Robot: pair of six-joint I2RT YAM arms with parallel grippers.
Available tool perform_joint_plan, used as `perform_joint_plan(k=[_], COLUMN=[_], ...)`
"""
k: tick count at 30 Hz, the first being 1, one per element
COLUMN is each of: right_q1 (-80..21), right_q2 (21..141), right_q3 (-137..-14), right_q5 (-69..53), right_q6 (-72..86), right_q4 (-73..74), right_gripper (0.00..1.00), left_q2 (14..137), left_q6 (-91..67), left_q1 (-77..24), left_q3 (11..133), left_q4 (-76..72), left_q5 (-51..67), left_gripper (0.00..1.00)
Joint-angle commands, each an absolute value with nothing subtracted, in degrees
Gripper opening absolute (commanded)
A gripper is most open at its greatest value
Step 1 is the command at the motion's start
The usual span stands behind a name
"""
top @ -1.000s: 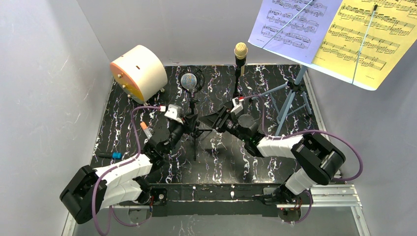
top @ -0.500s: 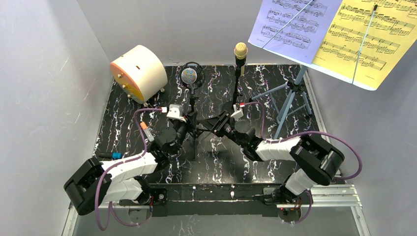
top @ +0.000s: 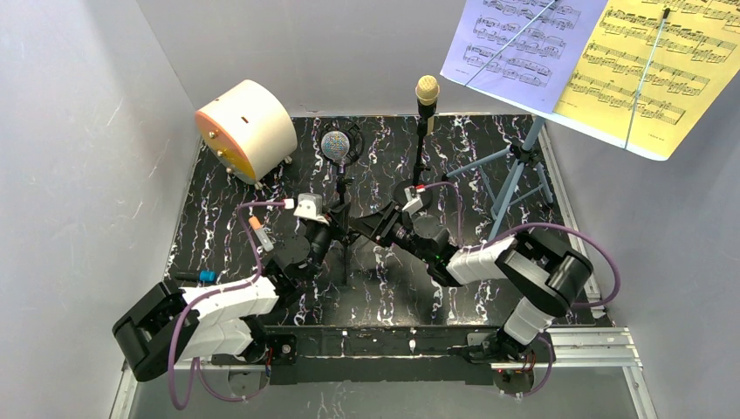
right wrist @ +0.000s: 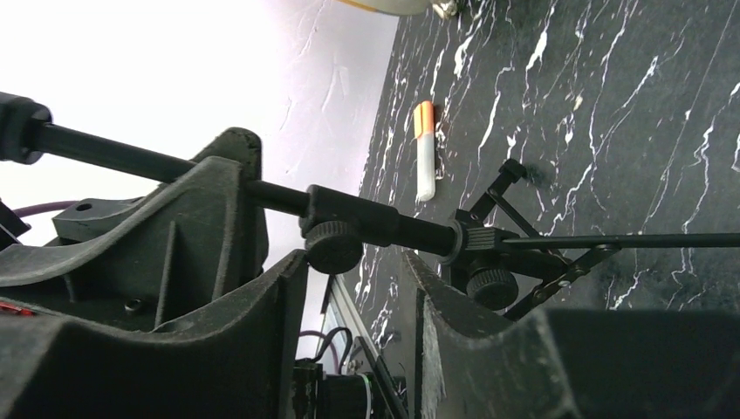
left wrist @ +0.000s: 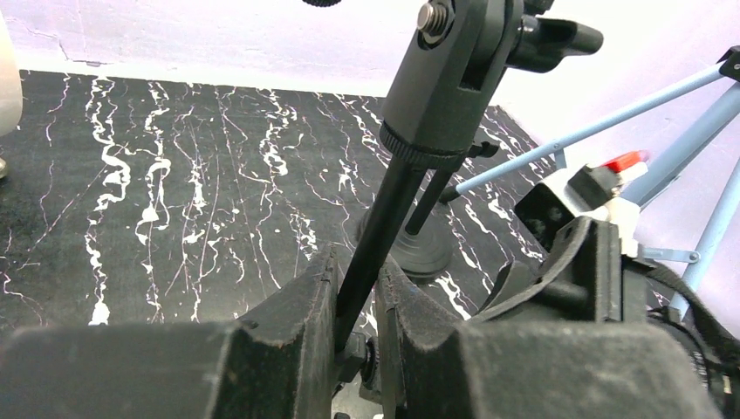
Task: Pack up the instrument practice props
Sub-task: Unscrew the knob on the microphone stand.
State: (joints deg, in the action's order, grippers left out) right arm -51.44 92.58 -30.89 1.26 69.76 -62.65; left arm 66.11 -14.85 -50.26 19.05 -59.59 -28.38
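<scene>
The left gripper point(left wrist: 356, 301) was clenched on the black tripod mic pole point(left wrist: 393, 201). In the left wrist view the shaft ran up between the two padded fingers point(left wrist: 288, 323), low in the slot. It pressed on the left pad and lay close against the right one, leaning toward 1 o'clock.

From above, that pole stood a little left of the centre of the black marbled table point(top: 218, 227). The silver-headed microphone point(top: 336, 144) was on its upper end, at 12 o'clock from both grippers. The left arm reached it from 8 o'clock and the right arm from 4 o'clock.

The right gripper point(right wrist: 358, 288) was spread and gripped nothing. In its wrist view the pole crossed just beyond the fingertips point(right wrist: 445, 340). A round clamp knob point(right wrist: 334, 247) sat at the tip of the left finger. The hub of the folding legs point(right wrist: 489, 262) lay off the tip of the other finger.

The round-base mic pole point(top: 422, 140) stood at 1 o'clock from the grippers, apart from both, and carried the cream microphone point(top: 427, 89). The blue music rack point(top: 515, 175) stood near the table's right edge at 2 o'clock. The lavender score sheet point(top: 515, 39) and the yellow score sheet point(top: 654, 70) were on it, side by side.

An orange-tipped marker point(right wrist: 424, 153) lay flat on the table at 9 o'clock from the tripod pole. The big cream cylinder point(top: 247, 129) sat at 10 o'clock.
</scene>
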Motion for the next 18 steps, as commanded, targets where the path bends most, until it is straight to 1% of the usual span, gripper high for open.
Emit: perform_joint_plan(k=[1, 4, 12, 13, 15, 16, 18], right_q1=[-50.8, -50.4, -49.6, -49.4, -48.9, -48.4, -47.5], right_q2=[95.6, 96.9, 95.9, 95.7, 95.4, 95.4, 95.7], right_q3=[-31.4, -31.8, -31.6, -31.5, -31.3, -31.2, -31.2], right_q5=[-1.9, -2.9, -3.7, -3.9, -4.5, -5.2, -7.9], right_q6=[70.5, 71.1, 69.7, 69.3, 68.3, 68.0, 67.3], right_q4=[-71.1, -71.5, -72.0, -71.9, -71.7, -71.3, -71.3], right_gripper=[0.47, 0.44, 0.42, 0.40, 0.30, 0.21, 0.08], left_q2=[67.8, 67.5, 68.1, 68.3, 68.7, 68.7, 68.0], left_q6=[-18.5, -18.7, -18.3, -18.1, -17.5, -16.8, -14.9], left_q1=[-51.4, -51.4, -51.5, -51.4, -51.4, -51.4, -51.4], left_q3=[15.2, 14.4, 13.7, 13.8, 14.1, 14.1, 13.9], left_q4=[-49.6, -50.1, -50.8, -50.9, -51.0, -51.0, -51.1], left_q5=[-26.9, -25.5, -23.0, -22.6, -21.4, -21.1, -20.9], left_gripper=[0.00, 0.00, 0.00, 0.00, 0.00, 0.00, 0.00])
